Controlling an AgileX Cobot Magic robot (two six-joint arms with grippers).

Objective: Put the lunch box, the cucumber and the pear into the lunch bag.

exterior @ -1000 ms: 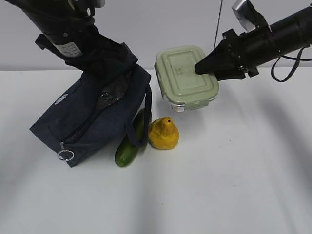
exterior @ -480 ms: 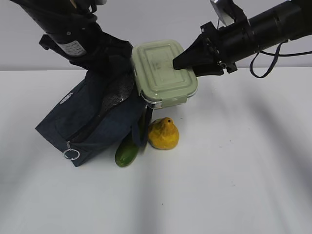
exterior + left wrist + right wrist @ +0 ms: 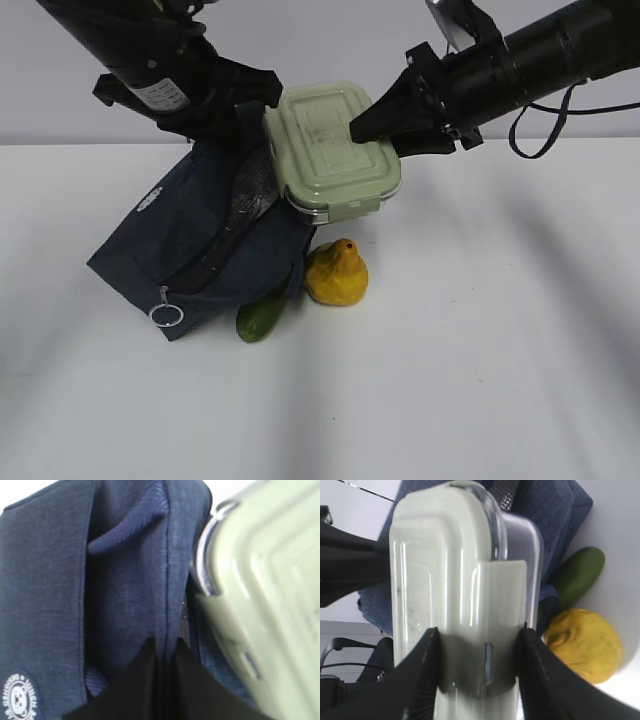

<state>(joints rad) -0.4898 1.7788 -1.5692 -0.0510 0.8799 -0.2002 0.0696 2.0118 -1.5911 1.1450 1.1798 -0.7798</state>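
Note:
The navy lunch bag [image 3: 195, 240] hangs tilted from my left gripper [image 3: 235, 100], which is shut on its top fabric edge [image 3: 167, 605]; its zipper ring [image 3: 165, 315] dangles low. My right gripper [image 3: 365, 128] is shut on the lunch box [image 3: 335, 150], sage lid towards the camera, and holds it in the air against the bag's upper right side. In the right wrist view the fingers [image 3: 427, 665] clamp the box [image 3: 455, 580] across its thickness. The yellow pear [image 3: 336, 272] sits on the table. The cucumber [image 3: 262, 315] lies beside it, mostly hidden under the bag.
The white table [image 3: 480, 350] stretches to the right and front of the pear. A bag handle [image 3: 127, 527] loops near my left gripper. A grey wall stands behind.
My right gripper has carried the lunch box left, from over the table to against the bag's opening. My left gripper has lifted and shifted the bag to the right, covering more of the cucumber.

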